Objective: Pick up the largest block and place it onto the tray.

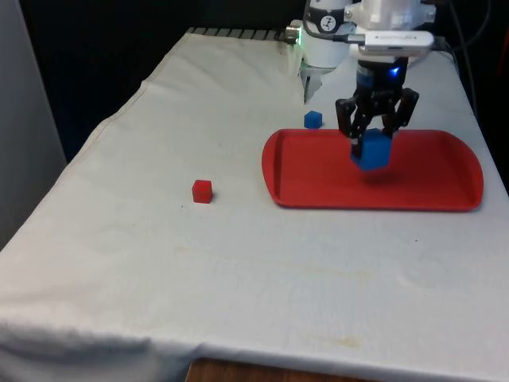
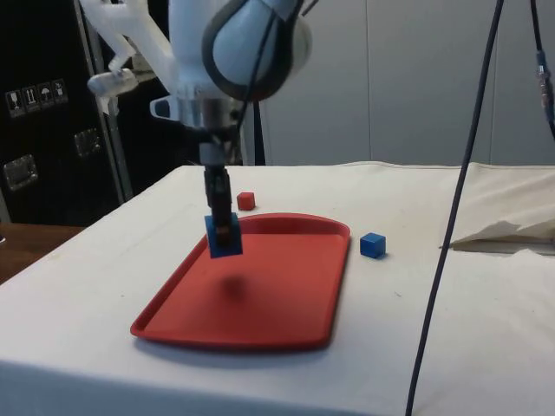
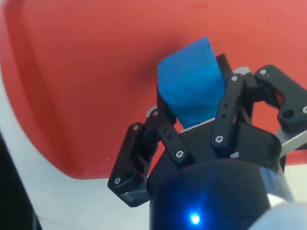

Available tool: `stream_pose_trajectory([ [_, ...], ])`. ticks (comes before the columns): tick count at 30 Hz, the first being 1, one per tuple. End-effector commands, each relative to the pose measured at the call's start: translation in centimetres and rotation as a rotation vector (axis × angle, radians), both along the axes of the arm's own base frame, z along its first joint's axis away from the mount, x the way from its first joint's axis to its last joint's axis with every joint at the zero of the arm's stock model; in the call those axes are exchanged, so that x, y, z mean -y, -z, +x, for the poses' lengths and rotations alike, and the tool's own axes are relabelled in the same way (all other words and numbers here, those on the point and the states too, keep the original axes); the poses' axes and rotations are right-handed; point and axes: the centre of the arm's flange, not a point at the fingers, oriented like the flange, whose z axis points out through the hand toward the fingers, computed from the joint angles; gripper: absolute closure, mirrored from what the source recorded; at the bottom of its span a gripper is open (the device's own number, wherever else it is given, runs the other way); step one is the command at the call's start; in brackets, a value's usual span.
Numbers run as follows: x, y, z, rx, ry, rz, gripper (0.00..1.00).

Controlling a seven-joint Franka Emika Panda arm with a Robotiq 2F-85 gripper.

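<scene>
The largest block, a big blue cube (image 1: pixel 371 150) (image 2: pixel 225 236) (image 3: pixel 192 86), hangs a little above the red tray (image 1: pixel 318 183) (image 2: pixel 286 295) (image 3: pixel 76 72), tilted in my grasp. My black gripper (image 1: pixel 372 143) (image 2: pixel 223 227) (image 3: pixel 194 103) is shut on it from above, over the tray's middle. The cube's shadow falls on the tray floor beneath. A small blue cube (image 1: pixel 312 119) (image 2: pixel 373 244) lies on the cloth just beyond the tray's far edge. A small red cube (image 1: pixel 202 191) (image 2: pixel 246 201) rests on the cloth to the front view's left of the tray.
White cloth (image 1: pixel 159 263) covers the table. A black cable (image 2: pixel 460 199) hangs down in the side view, near the tray's right. Crumpled cloth (image 2: pixel 512 230) lies at that view's right edge.
</scene>
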Motion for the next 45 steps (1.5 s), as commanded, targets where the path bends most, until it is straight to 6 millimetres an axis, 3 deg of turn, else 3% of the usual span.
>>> stream_pose_trajectory([
  [1, 0.4, 0.4, -0.2, 0.007, -0.002, 0.003, 1.00],
  [12, 2.6, 2.8, -1.9, -0.013, 0.003, -0.011, 1.00],
  [29, 2.7, 4.3, -2.4, 0.001, 0.007, -0.027, 0.98],
  [32, 2.8, 4.2, -2.4, 0.000, 0.007, -0.029, 0.69],
  [33, 2.8, 4.2, -2.4, 0.000, 0.007, -0.029, 0.49],
  [35, 2.8, 4.3, -2.4, 0.001, 0.006, -0.032, 0.29],
  [36, 2.8, 4.2, -2.4, -0.001, 0.007, -0.030, 0.29],
  [39, 2.8, 4.2, -2.4, -0.002, 0.007, -0.030, 0.02],
  [45, 2.8, 4.2, -2.4, -0.003, 0.007, -0.030, 0.00],
])
